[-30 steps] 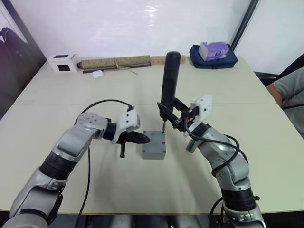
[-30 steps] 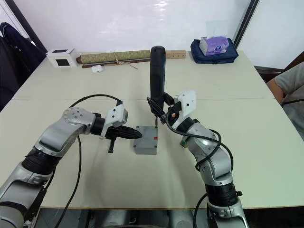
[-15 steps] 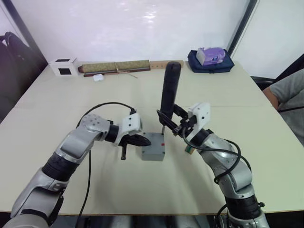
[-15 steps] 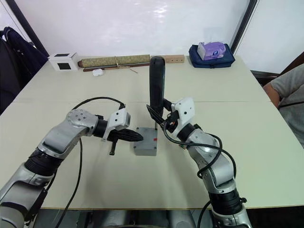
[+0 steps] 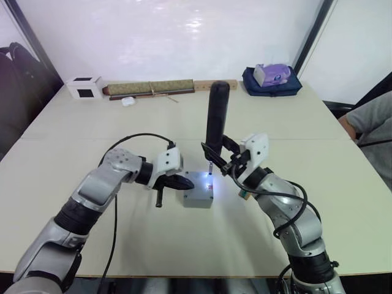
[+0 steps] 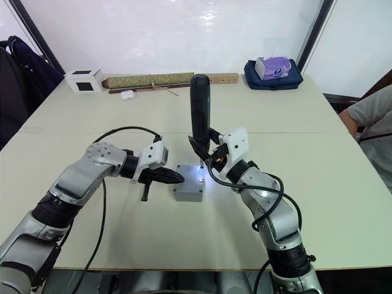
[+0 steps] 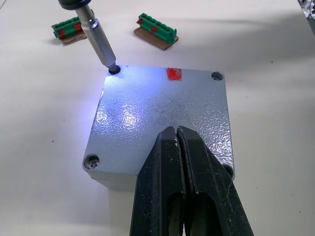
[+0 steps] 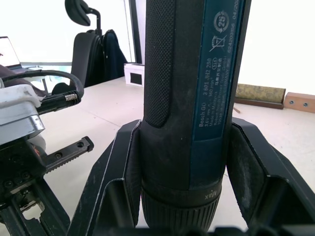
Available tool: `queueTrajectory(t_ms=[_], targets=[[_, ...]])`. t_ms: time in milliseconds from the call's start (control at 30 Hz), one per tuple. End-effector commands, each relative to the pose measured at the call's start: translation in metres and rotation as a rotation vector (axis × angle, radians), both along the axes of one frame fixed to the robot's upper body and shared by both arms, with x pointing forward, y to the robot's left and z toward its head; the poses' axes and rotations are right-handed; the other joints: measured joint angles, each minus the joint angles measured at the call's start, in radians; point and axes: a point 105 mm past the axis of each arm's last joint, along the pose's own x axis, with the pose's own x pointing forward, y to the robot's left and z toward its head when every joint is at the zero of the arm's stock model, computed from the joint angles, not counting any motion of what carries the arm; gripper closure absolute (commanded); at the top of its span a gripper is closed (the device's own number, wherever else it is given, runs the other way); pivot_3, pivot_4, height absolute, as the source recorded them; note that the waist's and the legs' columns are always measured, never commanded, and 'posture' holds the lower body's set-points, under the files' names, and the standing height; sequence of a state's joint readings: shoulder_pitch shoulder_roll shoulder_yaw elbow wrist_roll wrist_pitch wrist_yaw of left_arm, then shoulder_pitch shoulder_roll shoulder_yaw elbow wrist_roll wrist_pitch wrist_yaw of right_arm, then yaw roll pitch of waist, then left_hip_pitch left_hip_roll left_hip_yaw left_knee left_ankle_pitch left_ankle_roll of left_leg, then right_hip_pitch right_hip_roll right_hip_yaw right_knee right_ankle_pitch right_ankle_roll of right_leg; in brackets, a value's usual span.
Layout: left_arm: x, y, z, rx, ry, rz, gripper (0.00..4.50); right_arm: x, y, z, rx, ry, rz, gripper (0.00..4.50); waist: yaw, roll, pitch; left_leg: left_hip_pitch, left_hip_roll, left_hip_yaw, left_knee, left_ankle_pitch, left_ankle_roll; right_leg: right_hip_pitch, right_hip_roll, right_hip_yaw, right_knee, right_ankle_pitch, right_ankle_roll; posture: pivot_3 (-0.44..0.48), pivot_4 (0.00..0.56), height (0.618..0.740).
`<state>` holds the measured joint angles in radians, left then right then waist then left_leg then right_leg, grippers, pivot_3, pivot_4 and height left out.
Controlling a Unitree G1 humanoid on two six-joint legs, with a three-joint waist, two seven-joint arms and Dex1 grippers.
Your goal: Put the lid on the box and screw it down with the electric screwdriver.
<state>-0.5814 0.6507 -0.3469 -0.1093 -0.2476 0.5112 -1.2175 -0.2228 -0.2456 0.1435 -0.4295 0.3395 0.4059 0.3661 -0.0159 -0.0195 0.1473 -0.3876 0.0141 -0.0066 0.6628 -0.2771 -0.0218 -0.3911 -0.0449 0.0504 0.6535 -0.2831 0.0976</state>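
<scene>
Since 1 second ago the electric screwdriver (image 6: 199,116) has come down: its bit now sits in a corner screw hole of the lid (image 7: 162,118), and its tip light glares across the grey surface. Its long axis stands nearly upright, bit down, pinched between the right gripper (image 6: 205,153) fingers. The left gripper (image 7: 183,147), jaws pressed together, rests on the lid's left edge. The box (image 6: 187,195) sits mid-table (image 6: 331,184), open tabletop all around, 2 green connectors (image 7: 156,32) just to its right.
</scene>
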Motion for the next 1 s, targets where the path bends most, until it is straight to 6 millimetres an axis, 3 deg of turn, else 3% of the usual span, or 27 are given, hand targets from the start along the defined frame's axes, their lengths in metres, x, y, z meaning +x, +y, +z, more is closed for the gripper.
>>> queueTrajectory(t_ms=[33,733,1000], targets=[[-0.002,0.002,-0.008,0.022,0.014,0.001,4.50,-0.001,-0.004,-0.058,-0.094,0.216,-0.011,2.64,0.000,-0.001,-0.001,0.000,0.000,0.000,0.000,0.000,0.000,0.000,0.000,0.000,0.000,0.000,-0.001,0.000,0.150,0.740],[-0.005,-0.001,-0.011,0.018,0.012,-0.002,4.50,-0.004,-0.007,-0.058,-0.117,0.209,0.003,2.64,0.000,0.000,-0.008,0.002,0.002,0.000,-0.002,0.000,0.001,0.003,0.000,0.000,-0.004,-0.001,-0.002,0.000,0.150,0.740],[-0.004,-0.004,-0.012,0.012,0.012,0.004,4.50,-0.003,-0.005,-0.043,-0.106,0.147,0.028,2.64,0.001,0.000,-0.008,0.002,0.002,0.000,-0.002,0.000,0.001,0.003,-0.001,0.000,-0.005,-0.001,-0.002,0.000,0.150,0.740]])
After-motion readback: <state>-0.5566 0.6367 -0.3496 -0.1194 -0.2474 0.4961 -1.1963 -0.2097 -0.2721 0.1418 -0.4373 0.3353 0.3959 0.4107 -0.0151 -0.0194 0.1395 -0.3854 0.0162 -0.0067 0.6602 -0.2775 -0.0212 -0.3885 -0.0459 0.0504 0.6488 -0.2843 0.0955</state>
